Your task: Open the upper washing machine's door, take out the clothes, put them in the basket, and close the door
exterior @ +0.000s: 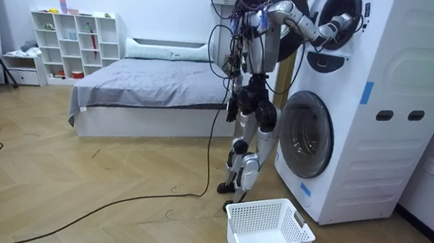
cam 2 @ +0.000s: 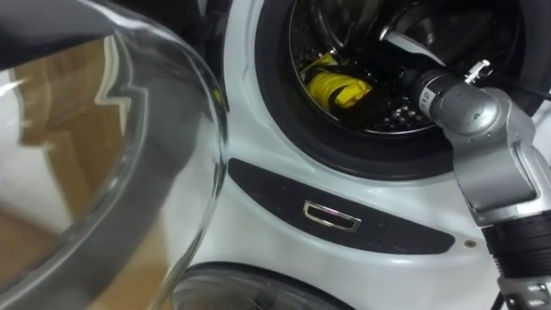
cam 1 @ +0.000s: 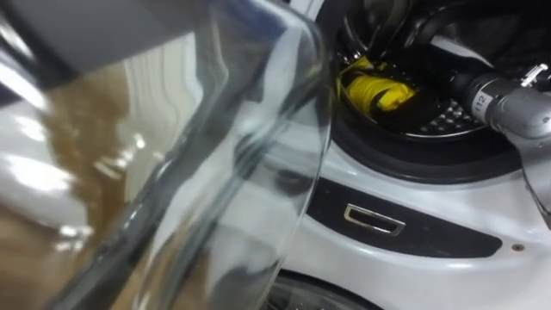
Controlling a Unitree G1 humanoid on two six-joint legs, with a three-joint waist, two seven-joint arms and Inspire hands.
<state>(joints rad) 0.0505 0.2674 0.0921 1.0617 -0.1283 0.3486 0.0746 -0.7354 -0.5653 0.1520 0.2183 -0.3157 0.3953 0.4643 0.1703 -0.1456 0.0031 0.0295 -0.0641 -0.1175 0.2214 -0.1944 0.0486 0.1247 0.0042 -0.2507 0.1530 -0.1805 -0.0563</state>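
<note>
Your right hand [cam 2: 394, 82] reaches deep into the upper drum [cam 2: 387, 116] of the washing machine [exterior: 383, 117], which is where the yellow cloth [cam 2: 337, 88] lies, bunched against the drum's left wall. The hand sits just beside the cloth, but shadow hides the fingers, so you cannot tell whether they have closed on it. The glass door [cam 2: 129, 155] is swung wide to your left, keeping the opening free. The white basket [exterior: 268, 234] waits on the floor by your feet, probably for the drop.

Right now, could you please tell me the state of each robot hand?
Left robot hand: cannot be told.
Right robot hand: inside the drum, cannot be told.
</note>
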